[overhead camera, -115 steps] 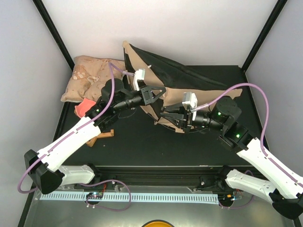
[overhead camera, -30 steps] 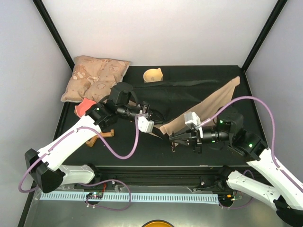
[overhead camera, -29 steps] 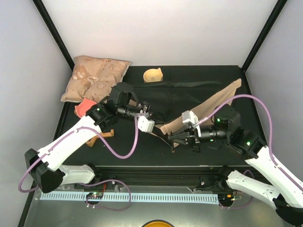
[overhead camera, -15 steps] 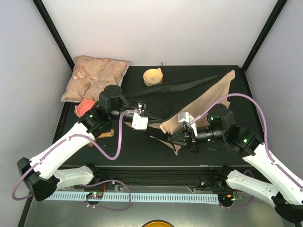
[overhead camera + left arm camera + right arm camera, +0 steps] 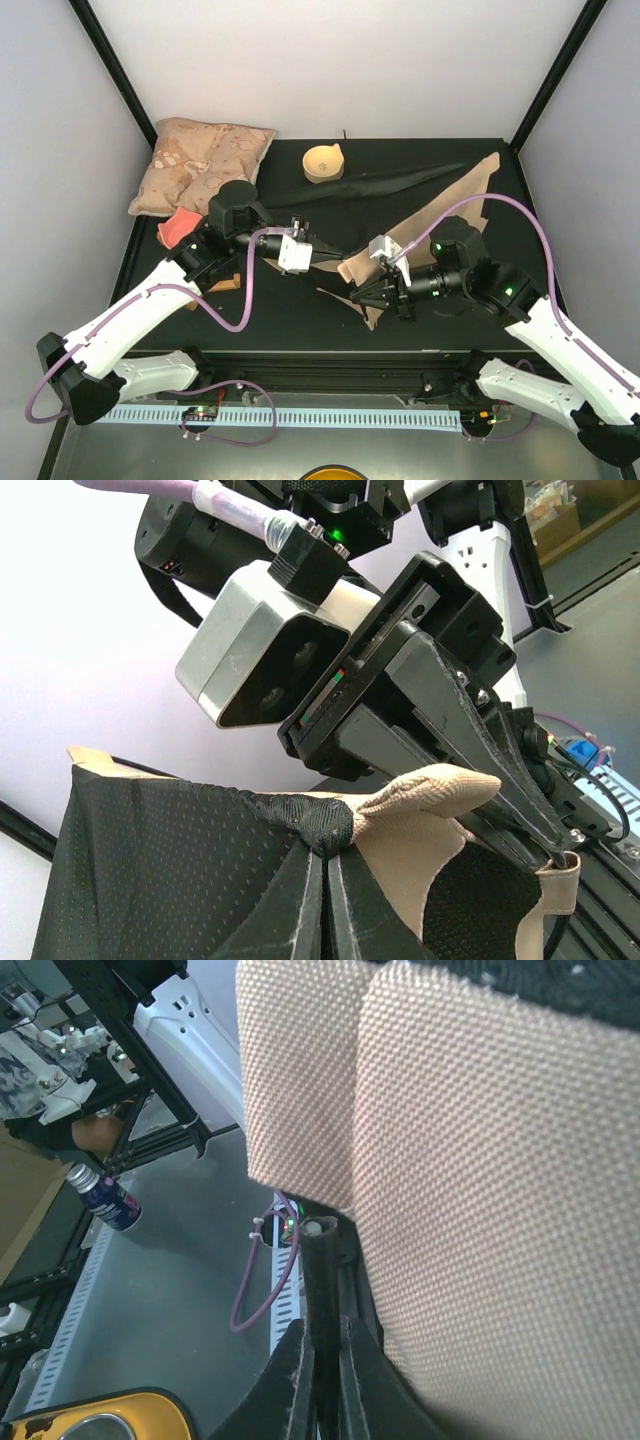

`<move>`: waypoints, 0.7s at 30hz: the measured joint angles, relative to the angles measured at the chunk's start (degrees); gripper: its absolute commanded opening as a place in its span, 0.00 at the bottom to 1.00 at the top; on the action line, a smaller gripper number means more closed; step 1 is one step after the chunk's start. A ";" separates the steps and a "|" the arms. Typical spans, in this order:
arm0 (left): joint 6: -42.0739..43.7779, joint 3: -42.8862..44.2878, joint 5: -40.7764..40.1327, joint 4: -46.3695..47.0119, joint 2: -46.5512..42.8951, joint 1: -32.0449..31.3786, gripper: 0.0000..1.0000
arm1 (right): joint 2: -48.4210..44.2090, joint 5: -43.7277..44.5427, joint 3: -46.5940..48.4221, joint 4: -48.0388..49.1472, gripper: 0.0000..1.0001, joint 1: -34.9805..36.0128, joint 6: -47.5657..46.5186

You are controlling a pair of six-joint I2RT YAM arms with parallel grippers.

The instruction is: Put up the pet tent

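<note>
The pet tent (image 5: pixel 468 185) lies collapsed across the mat, its tan canvas running from the back right to the middle. Its black floor (image 5: pixel 390 180) is drawn into a long narrow fold behind. My left gripper (image 5: pixel 325 258) is shut on a black mesh corner (image 5: pixel 322 830) where it meets the tan canvas (image 5: pixel 430 805). My right gripper (image 5: pixel 362 293) faces it from the right, close by, a little nearer the table's front. In the right wrist view, that gripper (image 5: pixel 320 1338) is shut on a thin black pole sleeve (image 5: pixel 320 1270) at the canvas edge (image 5: pixel 480 1160).
A beige patterned pillow (image 5: pixel 205 165) lies at the back left. A tan bowl (image 5: pixel 324 162) stands at the back centre. A red object (image 5: pixel 180 226) and a small wooden piece (image 5: pixel 222 285) lie beside the left arm. Black frame posts rise at both back corners.
Both grippers have shifted towards the table's front, dragging the tent's near corner with them. The tan canvas has stretched out and the black floor has narrowed into a fold.
</note>
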 measured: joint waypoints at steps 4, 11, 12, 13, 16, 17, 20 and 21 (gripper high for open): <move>-0.20 0.00 0.00 -0.04 -0.11 -0.24 0.01 | 1.25 -0.59 0.63 0.07 0.01 0.20 0.00; 0.83 0.00 -0.04 -0.61 -0.13 -0.59 0.02 | 2.10 -1.14 1.29 0.00 0.01 0.20 -0.02; 1.03 0.00 -0.04 -0.72 -0.13 -0.68 0.01 | 2.10 -1.27 1.29 0.00 0.01 0.20 -0.02; 1.25 0.00 -0.07 -0.90 -0.15 -0.74 0.02 | 2.12 -1.33 1.29 -0.02 0.01 0.20 -0.02; 1.88 0.00 -0.35 -1.11 -0.31 -1.03 0.02 | 2.19 -1.55 1.31 -0.02 0.01 0.20 -0.02; 2.23 0.02 -0.52 -1.42 -0.35 -1.14 0.02 | 2.21 -1.68 1.36 -0.04 0.01 0.20 -0.02; 3.48 0.00 -0.90 -2.34 -0.46 -1.36 0.02 | 2.21 -1.86 1.40 -0.09 0.01 0.20 -0.02; 3.91 0.02 -1.07 -2.78 -0.46 -1.46 0.02 | 2.23 -1.90 1.46 -0.04 0.01 0.20 -0.02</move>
